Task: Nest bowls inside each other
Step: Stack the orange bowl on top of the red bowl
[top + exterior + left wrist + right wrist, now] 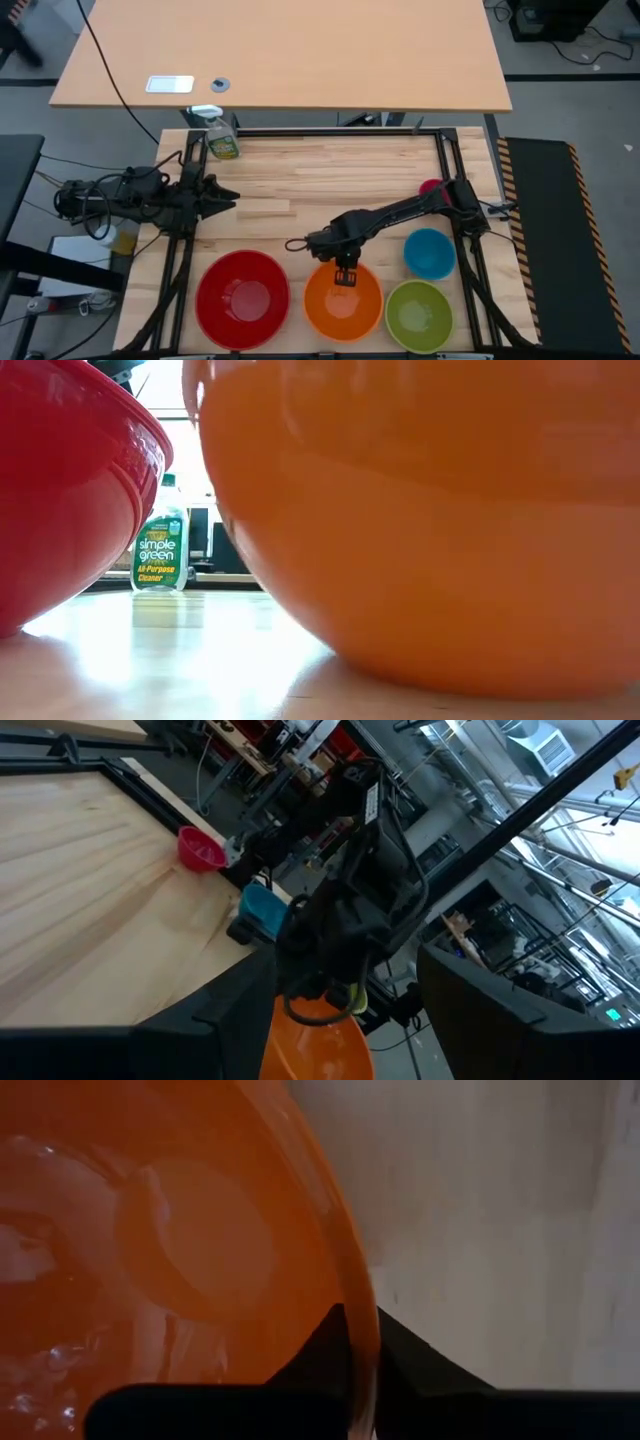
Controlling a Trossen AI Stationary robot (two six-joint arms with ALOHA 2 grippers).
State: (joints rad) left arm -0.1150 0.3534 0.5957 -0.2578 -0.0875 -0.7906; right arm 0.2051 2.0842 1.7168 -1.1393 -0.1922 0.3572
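Observation:
The orange bowl [342, 300] sits upright on the table near the front edge, between the red bowl [242, 298] and the lime green bowl [418, 316]. The blue bowl [430, 253] stands behind the green one. The pink bowl [432, 186] is at the right rail, partly hidden by the right arm. My right gripper [345, 272] points down at the orange bowl's far rim and is shut on it. My left gripper [228, 197] waits open at the table's left side, above the wood. My right gripper pinches the orange bowl's far rim [362, 1342] between its two fingers, one inside the bowl and one outside. The fingers come from above, pointing steeply down. The bowl stands upright with its base [470, 682] on the table.
A yellow-green spray bottle [221, 137] stands at the far left corner. Black rails [448, 170] frame the table's sides and back. Bare wood lies in the middle and far half of the table. The red bowl's wall [70, 510] stands close to the orange bowl's left.

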